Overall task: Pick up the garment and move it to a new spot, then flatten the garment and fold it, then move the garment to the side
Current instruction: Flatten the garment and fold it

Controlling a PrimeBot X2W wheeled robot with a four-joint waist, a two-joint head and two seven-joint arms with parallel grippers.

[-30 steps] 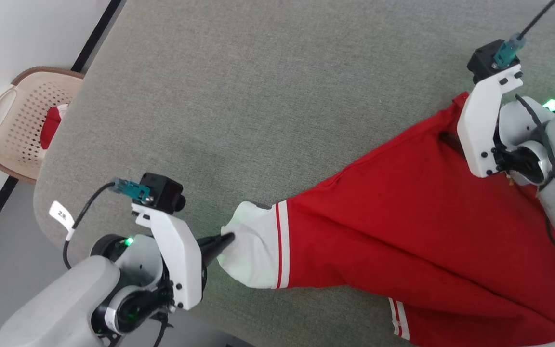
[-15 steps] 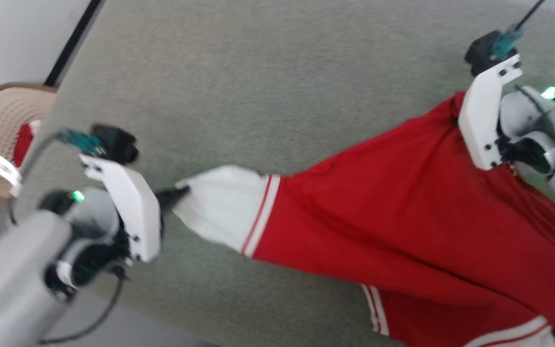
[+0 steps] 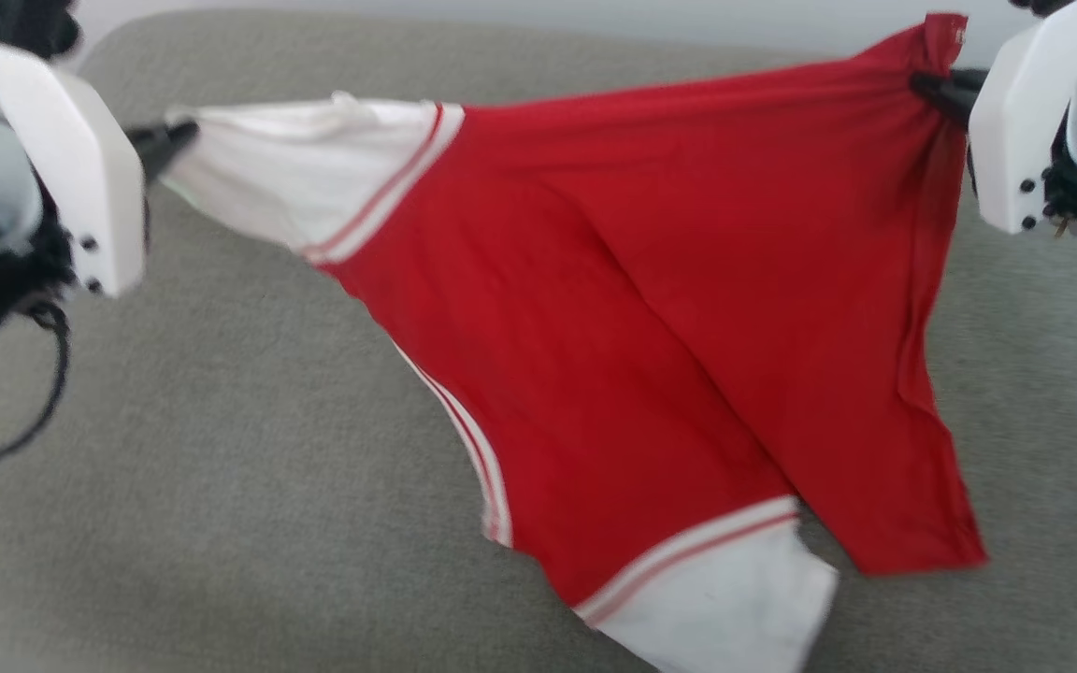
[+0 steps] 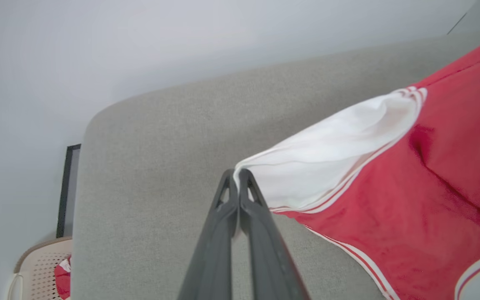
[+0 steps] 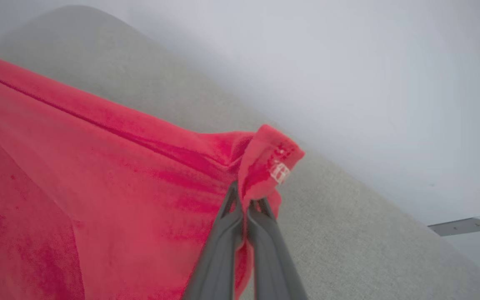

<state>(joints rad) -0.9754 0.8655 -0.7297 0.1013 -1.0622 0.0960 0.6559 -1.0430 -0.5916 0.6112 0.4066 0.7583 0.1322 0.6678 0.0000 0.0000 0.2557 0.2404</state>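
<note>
Carrying the garment (image 3: 651, 308) in the air, stretched between both grippers above the grey table (image 3: 221, 486). Pinching the end of one white sleeve with the left gripper (image 3: 165, 140), fingers (image 4: 219, 221) pressed together on the cloth at the very tips. Pinching a bunched red corner with a small white label in the right gripper (image 3: 933, 86), fingers closed tight on the fold. Hanging down from this top edge as a slanted sheet, with the second white sleeve at the lowest point. Not possible to tell through the blur whether touching the table there or not.

Probably doing the first step, moving to a new spot. For doing it well:
- Holding both grippers at equal height and not pulling them further apart, because of the small grip on the left sleeve end.
- Travelling slowly, avoiding swing of the loose lower part.
- Laying the hanging part on the table first, then drawing the top edge away to spread it flat.
- Releasing only with the cloth resting fully.
</note>
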